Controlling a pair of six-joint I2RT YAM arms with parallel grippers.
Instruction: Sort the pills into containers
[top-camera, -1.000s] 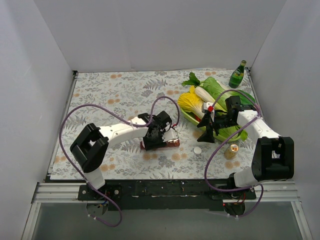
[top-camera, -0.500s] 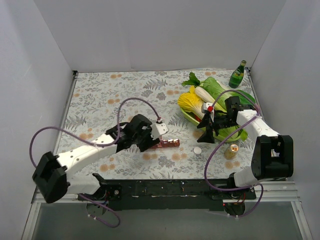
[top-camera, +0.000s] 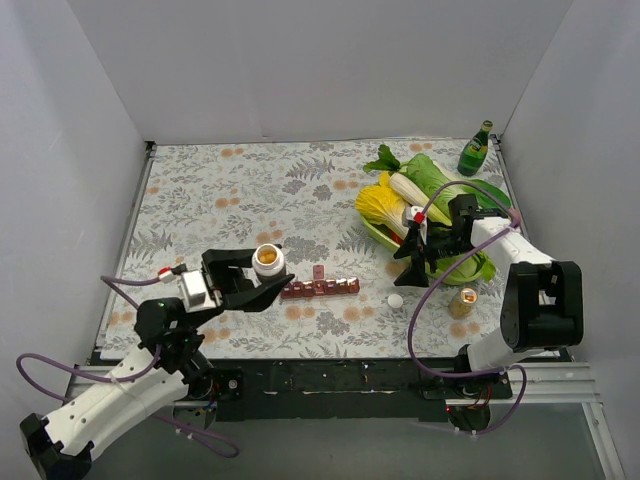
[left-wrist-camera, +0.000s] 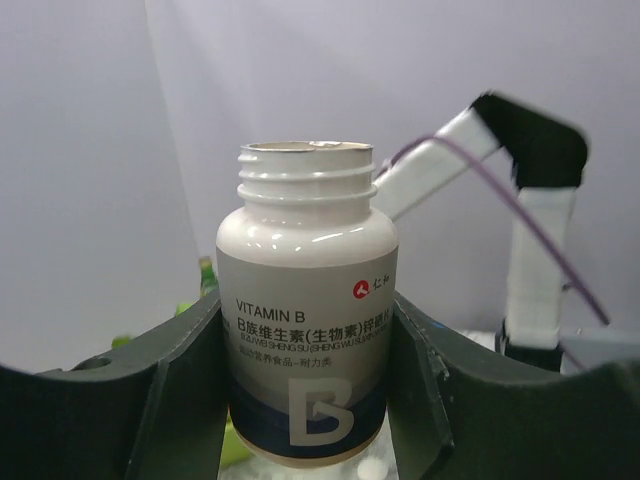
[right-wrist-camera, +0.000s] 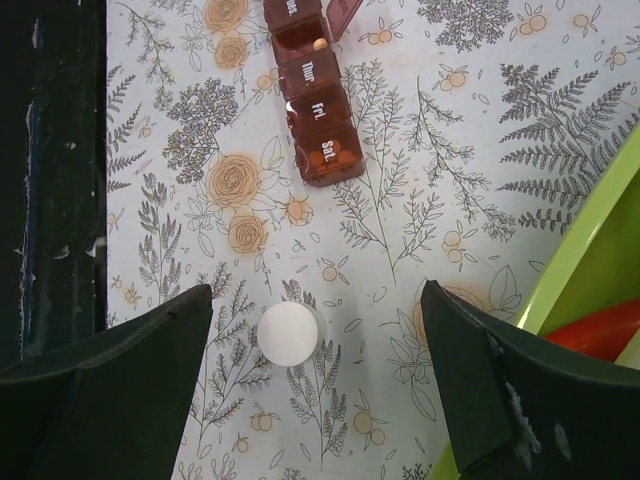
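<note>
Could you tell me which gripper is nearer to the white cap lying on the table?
Right. The right gripper hangs open just above the white cap; the left gripper, holding the vitamin bottle, is well off past the pill containers.

Shows only part of the containers (right-wrist-camera: 312, 100) in the right wrist view, remainder cropped by the top edge. Blurs pills (right-wrist-camera: 338, 158) behind dark-red walls. Loses vitamin bottle (left-wrist-camera: 307, 290) flanks behind fingers in the left wrist view.

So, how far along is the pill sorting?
Done: cap is off, lying near the containers; pills show in the Sat section and one open section. In hand: left fingers hold the uncapped bottle upright. Left: probably the other sections; their contents are unclear.
</note>
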